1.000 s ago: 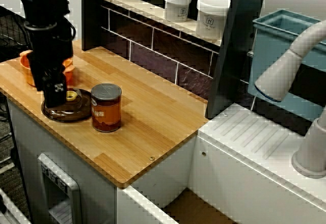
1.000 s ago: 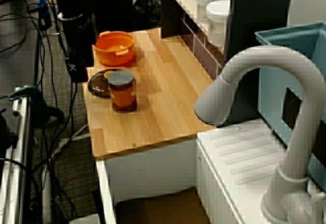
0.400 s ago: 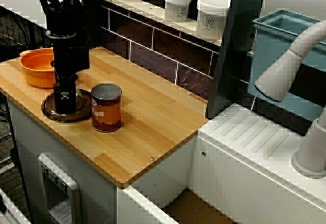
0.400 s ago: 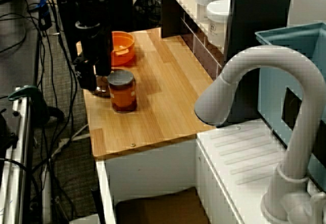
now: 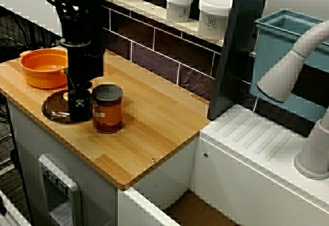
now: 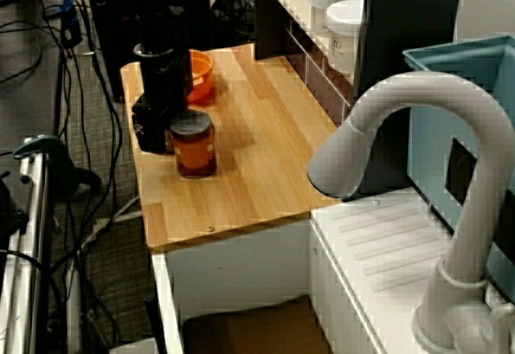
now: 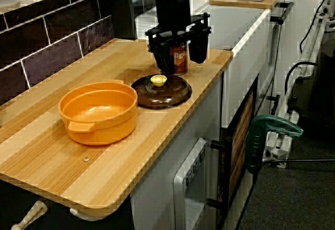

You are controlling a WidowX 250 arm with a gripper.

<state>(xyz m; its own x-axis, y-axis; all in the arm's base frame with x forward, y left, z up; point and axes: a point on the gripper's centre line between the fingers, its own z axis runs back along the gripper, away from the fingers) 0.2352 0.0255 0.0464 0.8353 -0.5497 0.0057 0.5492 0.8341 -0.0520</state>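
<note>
Over the wooden counter [image 5: 154, 118] beside the sink, your gripper [image 7: 181, 65] hangs straight down on its black arm, with its two fingers [image 7: 162, 60] spread wide and nothing pinched between them. From the low view along the counter you see the tin can [image 7: 179, 57] through the gap between the fingers. It stands upright just behind them, with a grey top and a red-brown label. In the view facing the tiled wall, the gripper sits tight against the side of the can that faces the lid, and you cannot tell whether they touch. The fingertips are low, over the edge of the brown glass lid [image 7: 161, 93] nearest the can. That lid lies flat on the wood with its yellow knob [image 7: 158, 80] up, between the can and the orange bowl [image 7: 98, 112]. The bowl stands just beside the lid on the far side from the can, close enough that you cannot tell whether their rims meet. Two white jars [image 5: 179, 5] stand side by side on the tiled shelf behind, well apart from the gripper. Past the sink end of the counter, the view over the sink shows you the grey faucet [image 6: 386, 121], and a blue bin [image 5: 282, 41] hangs behind it.
</note>
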